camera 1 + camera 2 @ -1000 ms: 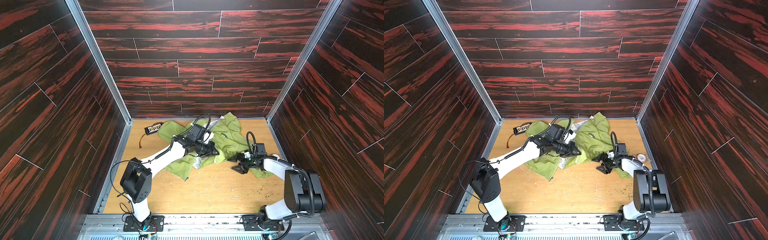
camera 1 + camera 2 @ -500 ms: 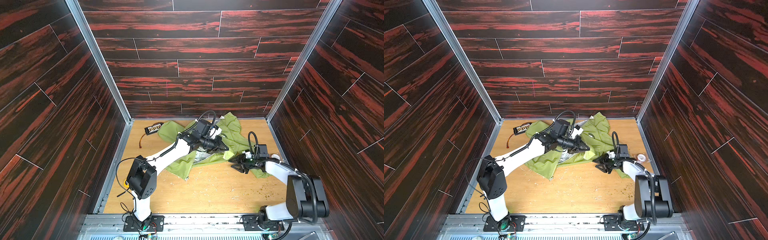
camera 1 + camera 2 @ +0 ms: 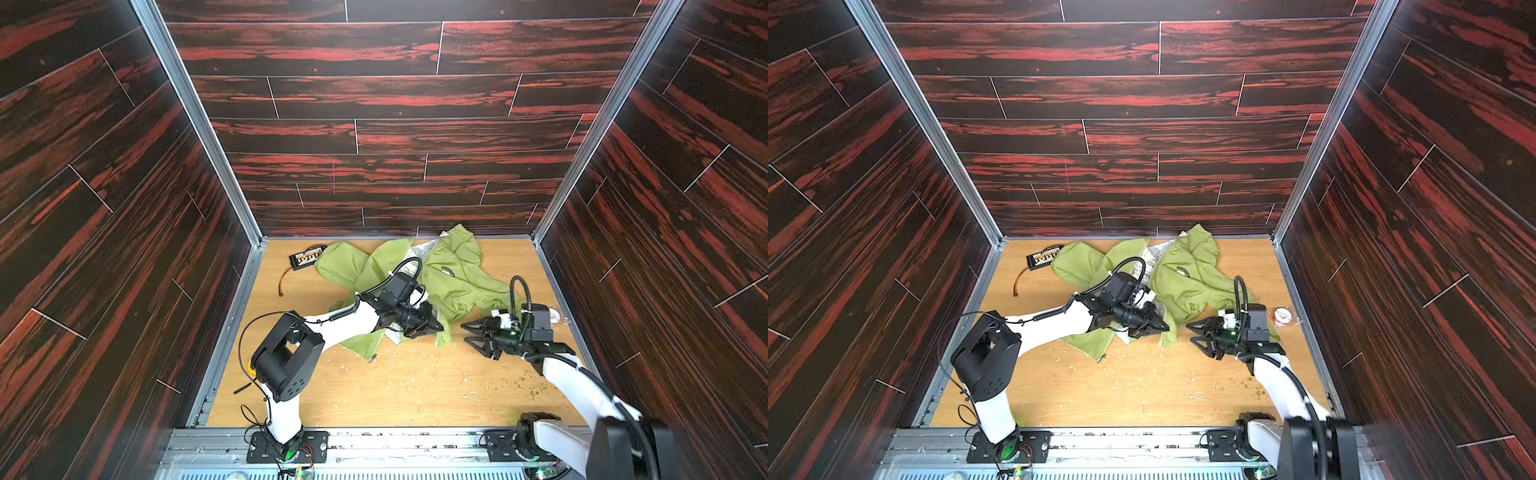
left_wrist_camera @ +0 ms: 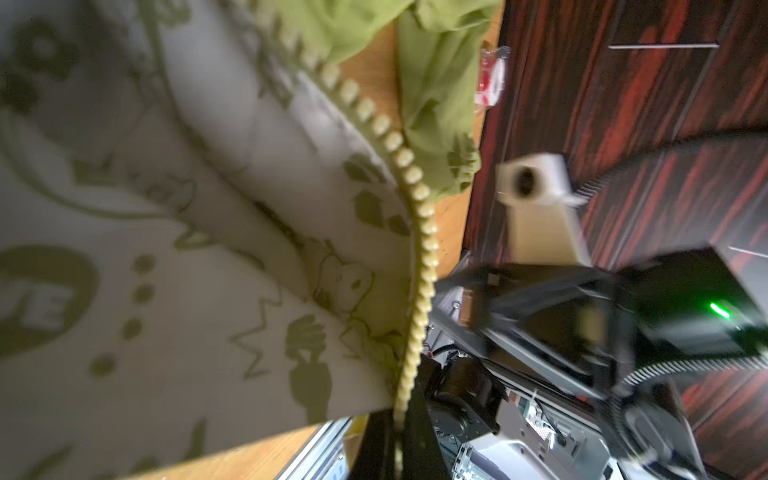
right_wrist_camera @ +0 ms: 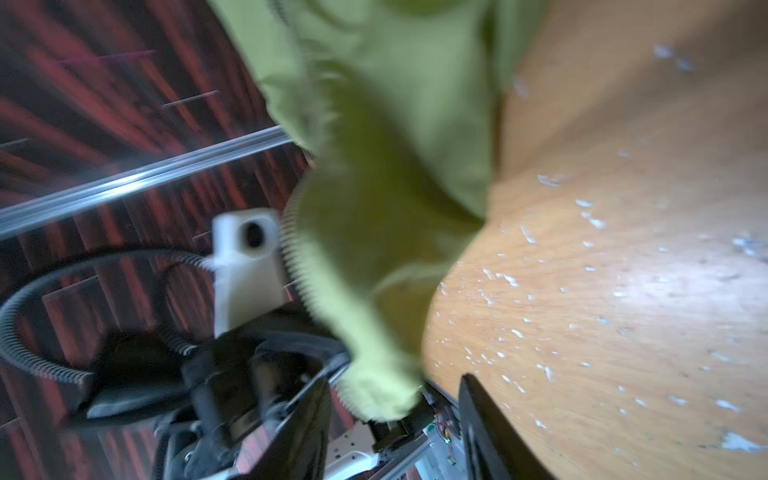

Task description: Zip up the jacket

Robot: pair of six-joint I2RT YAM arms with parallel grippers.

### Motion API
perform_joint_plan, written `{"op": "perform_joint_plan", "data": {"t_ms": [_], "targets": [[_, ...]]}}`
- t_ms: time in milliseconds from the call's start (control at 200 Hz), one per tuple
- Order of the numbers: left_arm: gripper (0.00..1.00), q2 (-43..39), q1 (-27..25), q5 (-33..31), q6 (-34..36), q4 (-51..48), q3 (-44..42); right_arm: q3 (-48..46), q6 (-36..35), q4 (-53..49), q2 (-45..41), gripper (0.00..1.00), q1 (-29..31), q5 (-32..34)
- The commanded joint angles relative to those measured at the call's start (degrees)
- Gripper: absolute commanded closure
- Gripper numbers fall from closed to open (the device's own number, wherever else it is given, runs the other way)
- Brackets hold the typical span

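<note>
Pinching the open front edge of the olive-green jacket (image 3: 457, 286) (image 3: 1187, 291) with the left gripper (image 3: 434, 328) (image 3: 1160, 328) (image 4: 398, 453), with both fingers pressed together on the cloth close to the hem. Showing, in the left wrist view, the pale zipper teeth (image 4: 419, 199) running along the printed lining (image 4: 187, 270) and down between the black fingers. Otherwise resting crumpled over the far middle of the wooden floor (image 3: 395, 395) (image 3: 1133, 395), reaching the foot of the far wall and stretching one sleeve toward the far left.

Hovering with the right gripper (image 3: 467, 333) (image 3: 1192, 333) (image 5: 395, 419) just right of the left one, pointing left, with fingers spread and clamping nothing. Blurring heavily in the right wrist view, yet showing the green hem corner (image 5: 382, 390) hanging between those spread fingers (image 5: 482, 415). Touching them or not: impossible to tell.

Sharing the floor with a black connector board (image 3: 306, 255) (image 3: 1042, 257) and its orange lead at the far left, a roll of tape (image 3: 555, 316) (image 3: 1283, 316) by the right wall, and white scraps (image 3: 415, 357) scattered nearer.
</note>
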Motion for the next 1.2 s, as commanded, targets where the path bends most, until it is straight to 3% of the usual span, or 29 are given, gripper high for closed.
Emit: {"op": "perform_joint_plan", "data": {"t_ms": [0,35,55,75,220,381,441,491,596,711,877,982,1057,1117,1197], "targets": [[1.00,-3.9,0.0,-1.4,-4.8,9.1,-2.1,3.4,-1.5,-7.3,-6.0,0.28,0.9,6.2],[1.00,-4.0,0.0,-1.4,-5.7,10.3,-2.7,4.3,-3.0,-8.6,-7.0,0.20,1.4,8.2],[1.00,-4.1,0.0,-1.3,-6.1,11.0,-3.0,4.6,-4.1,-8.7,-7.0,0.06,1.5,8.3],[1.00,-3.9,0.0,-1.3,-6.5,11.7,-3.1,4.7,-4.9,-8.1,-6.6,0.02,1.4,7.6],[1.00,-2.4,0.0,-0.9,-8.4,14.7,-2.6,3.7,-5.8,-3.5,0.0,0.01,1.4,2.9],[1.00,-1.2,0.5,-1.0,-8.4,15.5,-1.3,-2.8,5.6,13.7,1.1,0.01,2.3,-0.8],[1.00,-1.3,0.6,-1.7,-8.1,15.2,-1.8,-2.3,5.3,13.2,-1.0,0.01,3.2,1.2],[1.00,-1.2,0.7,-2.1,-7.5,14.2,-2.2,-0.2,3.2,10.0,-1.6,0.04,3.8,2.3],[1.00,0.6,0.7,-0.8,-8.9,14.6,-4.3,4.4,-0.6,3.5,-0.2,0.21,3.9,2.5],[1.00,1.1,0.6,0.7,-14.2,21.9,-10.5,10.6,-4.9,-3.7,3.3,0.34,4.5,3.1],[1.00,2.7,0.5,1.2,-20.2,29.5,-17.4,20.4,-8.8,-9.2,7.2,0.37,8.4,6.8],[0.90,5.7,0.5,1.1,-26.4,39.8,-20.2,26.0,-9.7,-10.5,11.1,0.38,12.0,8.4],[0.72,5.0,0.5,0.1,-27.9,42.4,-21.0,29.7,-10.2,-11.2,13.9,0.39,14.4,9.4],[0.57,1.8,0.7,-0.9,-23.8,35.3,-20.7,32.6,-10.7,-11.8,16.0,0.39,16.2,10.2],[0.43,-4.4,0.9,-2.9,-14.1,18.8,-18.5,36.2,-11.0,-12.1,18.5,0.39,18.4,11.0]]}}
